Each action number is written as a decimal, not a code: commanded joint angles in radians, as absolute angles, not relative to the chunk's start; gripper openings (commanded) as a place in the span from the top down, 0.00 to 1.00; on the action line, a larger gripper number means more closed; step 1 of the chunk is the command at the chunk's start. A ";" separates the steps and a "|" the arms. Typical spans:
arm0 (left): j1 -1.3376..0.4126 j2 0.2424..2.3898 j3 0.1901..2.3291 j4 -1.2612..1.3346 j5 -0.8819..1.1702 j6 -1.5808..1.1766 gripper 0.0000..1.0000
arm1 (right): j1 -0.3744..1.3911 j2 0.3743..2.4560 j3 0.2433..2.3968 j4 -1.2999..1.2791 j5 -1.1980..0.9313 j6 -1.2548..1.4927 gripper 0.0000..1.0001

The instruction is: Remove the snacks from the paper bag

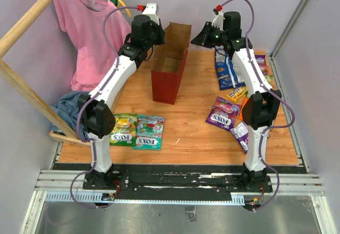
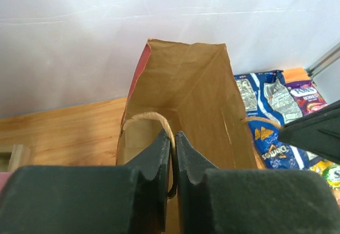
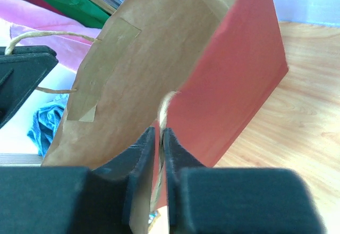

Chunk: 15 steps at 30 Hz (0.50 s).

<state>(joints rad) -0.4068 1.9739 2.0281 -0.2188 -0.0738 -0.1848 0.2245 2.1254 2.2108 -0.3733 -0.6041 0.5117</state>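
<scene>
**A:** Position of the paper bag [image 1: 171, 69] to be noted.

**B:** It is found upright at the far middle of the table [image 1: 186, 138], mouth open, between the two arms. Red outside, brown inside.

**A:** Grippers?

**B:** The left gripper [image 2: 173, 154] is pressed together on the left handle [image 2: 154, 118], with the cord pinched between its fingers. The right gripper [image 3: 159, 149] is closed in the same way on the right handle [image 3: 166, 103].

**A:** Snacks?

**B:** A green packet [image 1: 124, 129] and a teal packet [image 1: 149, 132] lie side by side at the near left. A blue chip bag [image 1: 226, 72], a purple packet [image 1: 223, 111] and several more are spread on the right, apart from the bag. No packet is seen inside the bag from above or from the left wrist, though the bottom is not fully shown.

**A:** Step in hand?

**B:** The emptying is judged late, perhaps finished, with the bag held for a check or a shake-out. If it is to be lifted or tipped, both arms would need to be moved together. The thin cords could be torn or slipped by uneven pull.
</scene>
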 commanded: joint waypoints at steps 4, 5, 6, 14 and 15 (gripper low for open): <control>-0.393 1.962 2.074 -0.182 -0.027 -0.157 0.32 | 0.194 2.142 2.305 -0.391 -0.668 0.529 0.36; -0.393 1.954 2.068 -0.178 -0.024 -0.152 0.24 | 0.192 2.135 2.303 -0.391 -0.669 0.529 0.32; -0.391 1.942 2.059 -0.171 -0.020 -0.146 0.19 | 0.190 2.125 2.301 -0.392 -0.671 0.528 0.29; -0.387 1.825 1.982 -0.158 -0.037 -0.076 0.04 | 0.171 2.005 2.248 -0.403 -0.667 0.500 0.01; -0.387 1.806 1.967 -0.158 -0.053 -0.063 0.03 | 0.168 1.990 2.240 -0.411 -0.659 0.491 0.01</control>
